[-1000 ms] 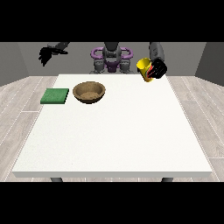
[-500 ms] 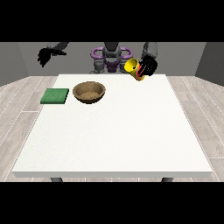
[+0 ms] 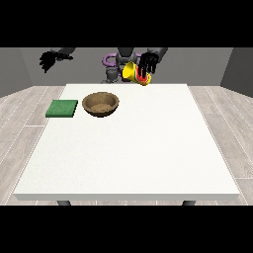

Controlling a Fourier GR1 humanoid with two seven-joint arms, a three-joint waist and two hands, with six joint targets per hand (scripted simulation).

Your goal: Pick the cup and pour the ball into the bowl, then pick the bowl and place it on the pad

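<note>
Since a second ago the robot hand at the view's right [image 3: 147, 65], fingers curled around the yellow cup [image 3: 132, 72], has carried it tilted along the counter's [image 3: 148, 148] far edge toward the bowl [image 3: 101, 104], nearing the pour

tilted yellow cup [image 3: 132, 72] aloft; brown bowl [image 3: 101, 104] beside green pad [image 3: 62, 108].

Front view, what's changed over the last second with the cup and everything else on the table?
The robot hand at the view's right, still curled around the yellow cup, has carried it leftward toward the bowl and tipped it over further. The bowl, green pad and the raised robot hand at the view's left stayed put.
</note>
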